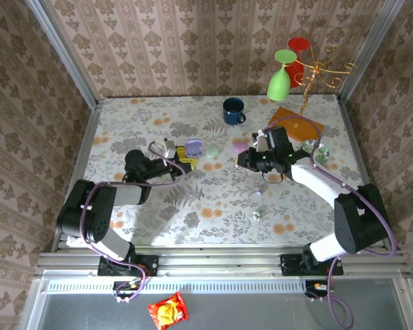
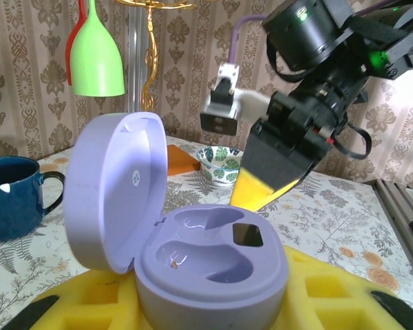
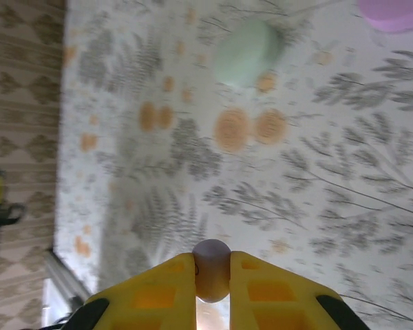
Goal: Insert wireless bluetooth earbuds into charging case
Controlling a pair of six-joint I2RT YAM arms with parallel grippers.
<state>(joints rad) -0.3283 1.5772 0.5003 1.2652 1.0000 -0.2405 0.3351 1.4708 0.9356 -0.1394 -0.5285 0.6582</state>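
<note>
I find the cell closed on three sides by walls papered in a beige-pink damask stripe. Aluminium corner posts stand at the left and at the right. The table carries a pale covering printed with grey ferns and orange blossoms. An aluminium rail runs along its near edge, with a grey surface below it. Light comes from above: I note a bright band across the near part of the table and soft shadows on the covering. No windows are visible to me.
</note>
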